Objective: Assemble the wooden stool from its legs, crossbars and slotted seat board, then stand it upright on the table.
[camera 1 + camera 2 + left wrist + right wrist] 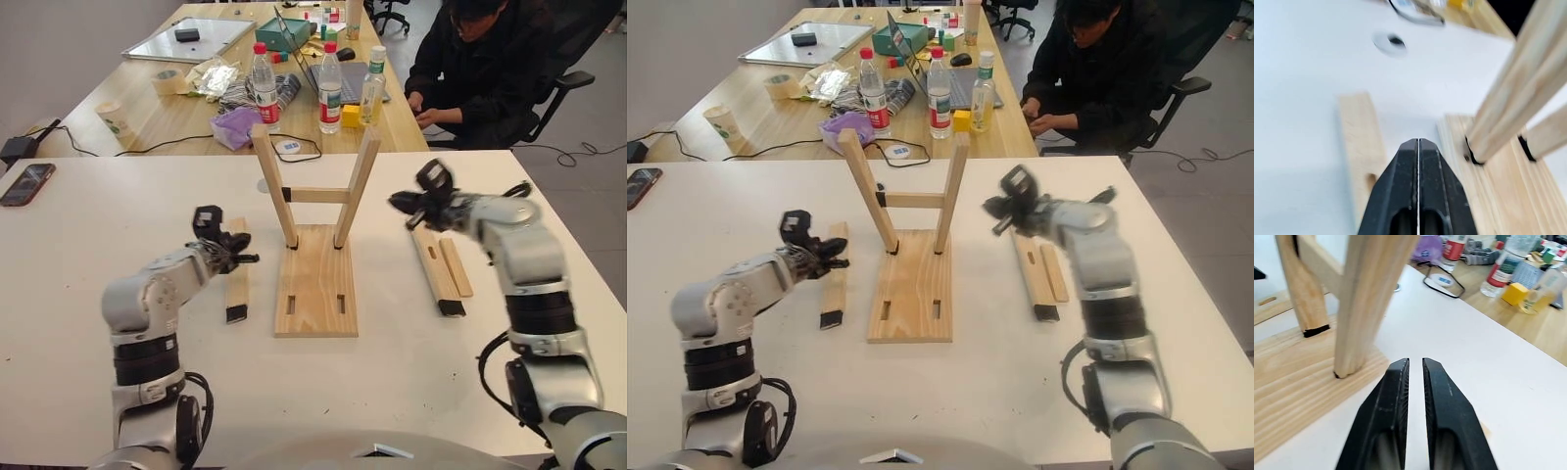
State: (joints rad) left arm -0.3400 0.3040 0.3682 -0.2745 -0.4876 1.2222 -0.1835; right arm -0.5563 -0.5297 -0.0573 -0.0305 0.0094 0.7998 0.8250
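Flat pale wooden slotted seat board point(315, 279): one.
Pale wooden upright leg point(277, 186): two, counting the second upright leg point(355, 191).
Short wooden crossbar point(318, 195) joining them: one.
Empty rectangular slot point(291, 304): two, with the second empty slot point(341, 304).
Loose wooden pieces on the white table point(118, 215): three. These are the left black-tipped stick point(236, 294), the right black-tipped stick point(436, 269) and the shorter plain stick point(457, 266), which may be a crossbar.
Clear plastic bottles: three. These are a red-capped bottle point(263, 83), a second red-capped bottle point(330, 86) and a green-capped bottle point(373, 83).
Dark mobile phone point(26, 183): one.
Small yellow block point(352, 116): one.
Paper cup point(116, 119): one.
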